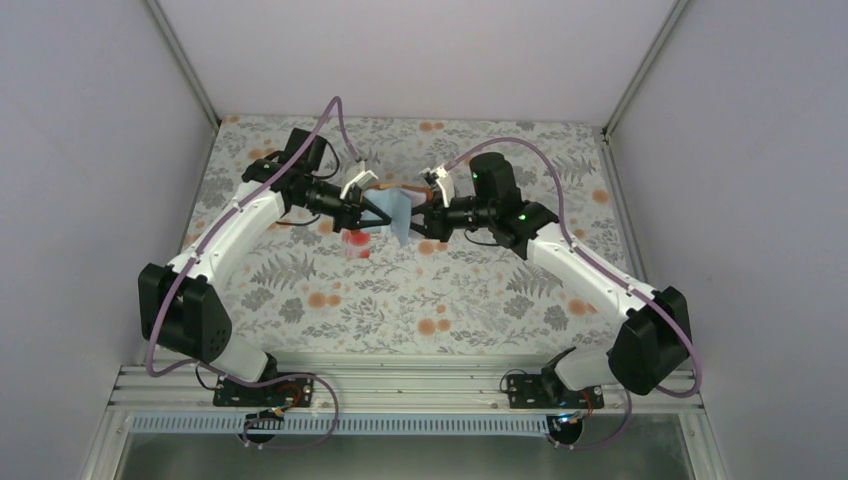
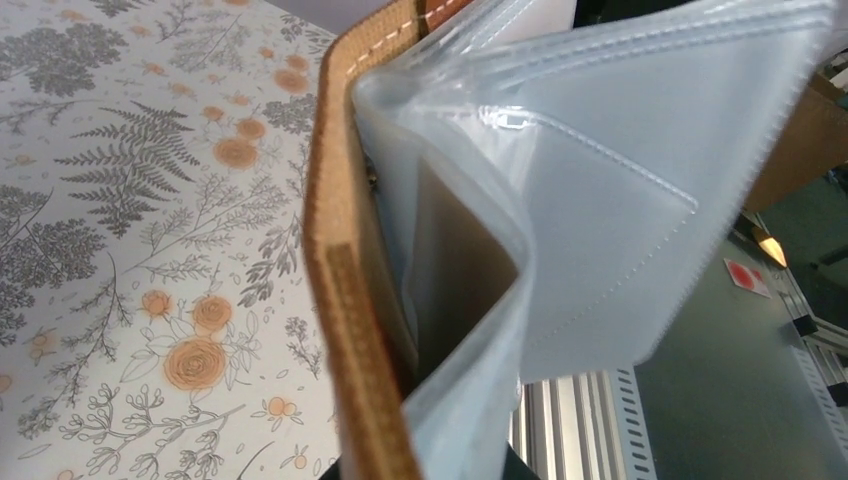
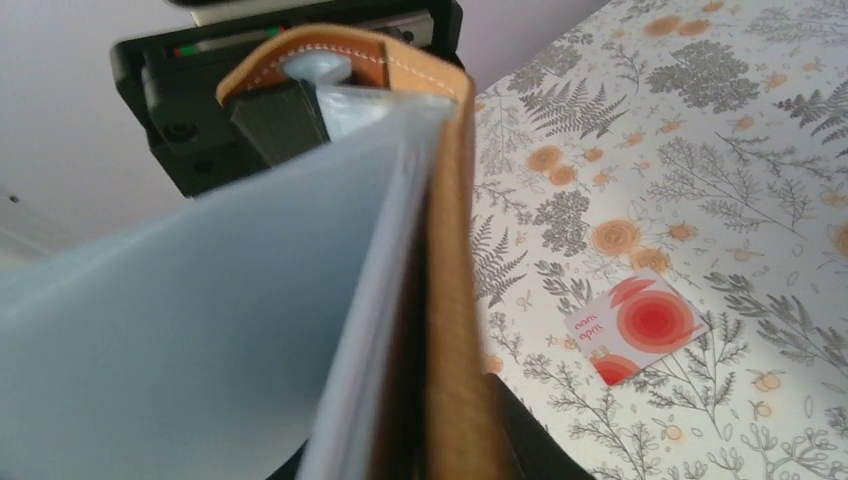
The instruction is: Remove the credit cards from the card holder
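The brown leather card holder [image 1: 385, 190] is held open in the air over the far middle of the table, its grey-blue plastic sleeves [image 1: 398, 220] hanging down. My left gripper [image 1: 362, 208] is shut on its left cover [image 2: 345, 300]. My right gripper [image 1: 425, 215] is closing on its right cover [image 3: 455, 300]. The sleeves [image 2: 600, 200] that show look empty. A pale credit card with red round blotches [image 3: 637, 325] lies flat on the table below the holder, also in the top view [image 1: 355, 243]. The solid red card is out of view.
The table has a floral cloth [image 1: 420, 290] and grey walls on three sides. A metal rail [image 1: 400, 385] carrying the arm bases runs along the near edge. A small red-and-white label [image 2: 748, 275] lies on the dark surface beyond that edge.
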